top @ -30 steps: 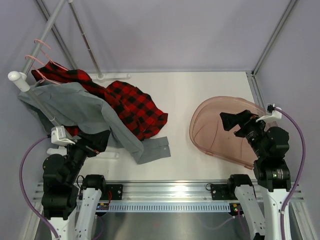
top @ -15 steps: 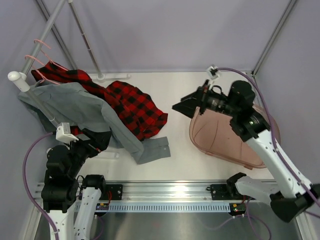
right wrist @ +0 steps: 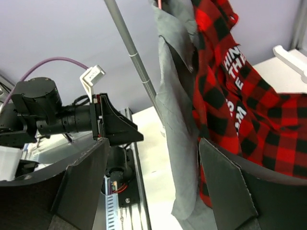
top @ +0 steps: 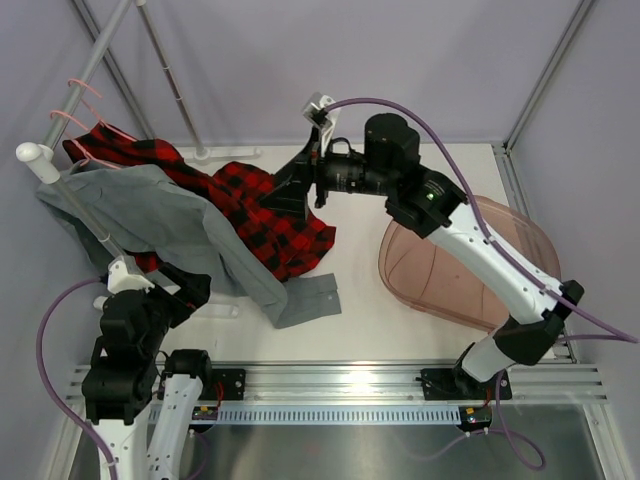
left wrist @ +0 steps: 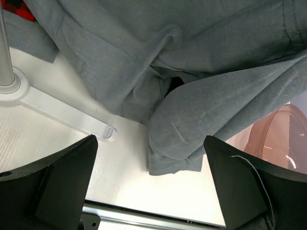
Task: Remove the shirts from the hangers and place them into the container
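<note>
Upper left, a grey rail [top: 100,50] carries pink wire hangers [top: 66,116]. The grey shirt [top: 160,225] and red-and-black plaid shirt [top: 265,215] drape from them onto the table [top: 360,300]. The right gripper [top: 297,185], fingers wide apart, hovers over the plaid. The left gripper [top: 188,288], also wide, sits beside the grey shirt. Both shirts lie outside the round pinkish tub [top: 440,290] at right.

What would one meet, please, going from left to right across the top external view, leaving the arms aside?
pink hangers → grey shirt → plaid shirt → container
</note>
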You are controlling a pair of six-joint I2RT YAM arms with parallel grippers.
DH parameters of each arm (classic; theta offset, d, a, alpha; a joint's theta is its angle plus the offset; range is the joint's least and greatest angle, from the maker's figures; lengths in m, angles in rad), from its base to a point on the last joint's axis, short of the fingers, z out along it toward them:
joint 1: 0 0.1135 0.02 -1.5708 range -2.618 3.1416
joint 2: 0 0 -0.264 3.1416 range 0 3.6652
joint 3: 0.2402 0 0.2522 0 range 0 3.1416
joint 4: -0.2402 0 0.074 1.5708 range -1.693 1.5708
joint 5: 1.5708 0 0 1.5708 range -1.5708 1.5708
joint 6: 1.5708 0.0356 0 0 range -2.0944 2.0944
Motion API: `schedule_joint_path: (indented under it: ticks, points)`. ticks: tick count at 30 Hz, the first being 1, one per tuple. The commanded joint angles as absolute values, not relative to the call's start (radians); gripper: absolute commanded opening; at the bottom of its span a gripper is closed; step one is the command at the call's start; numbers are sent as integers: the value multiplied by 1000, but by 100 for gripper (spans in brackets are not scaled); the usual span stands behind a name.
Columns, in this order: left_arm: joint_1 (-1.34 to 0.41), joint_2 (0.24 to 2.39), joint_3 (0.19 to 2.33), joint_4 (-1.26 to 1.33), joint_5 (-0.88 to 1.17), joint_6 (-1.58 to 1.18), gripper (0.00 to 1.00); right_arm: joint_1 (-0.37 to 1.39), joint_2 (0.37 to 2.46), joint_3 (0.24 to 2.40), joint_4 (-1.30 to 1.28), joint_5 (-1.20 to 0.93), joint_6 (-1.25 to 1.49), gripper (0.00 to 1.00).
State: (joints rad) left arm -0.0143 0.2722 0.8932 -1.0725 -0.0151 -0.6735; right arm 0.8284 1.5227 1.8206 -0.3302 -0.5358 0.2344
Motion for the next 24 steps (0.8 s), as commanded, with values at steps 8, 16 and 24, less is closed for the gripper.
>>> schedule_joint_path:
  ticks: [8,16,24]
  points:
    - [-17,227,819,-959,130,-644,99,931,1772,2072,-388,-474,-112,80]
    - [-17,215,790,-899,179,-614,99,982,1856,2169,-386,-479,-166,75]
    - [-17,203,736,-851,235,-635,99,1014,2031,2393,-489,-483,-209,70]
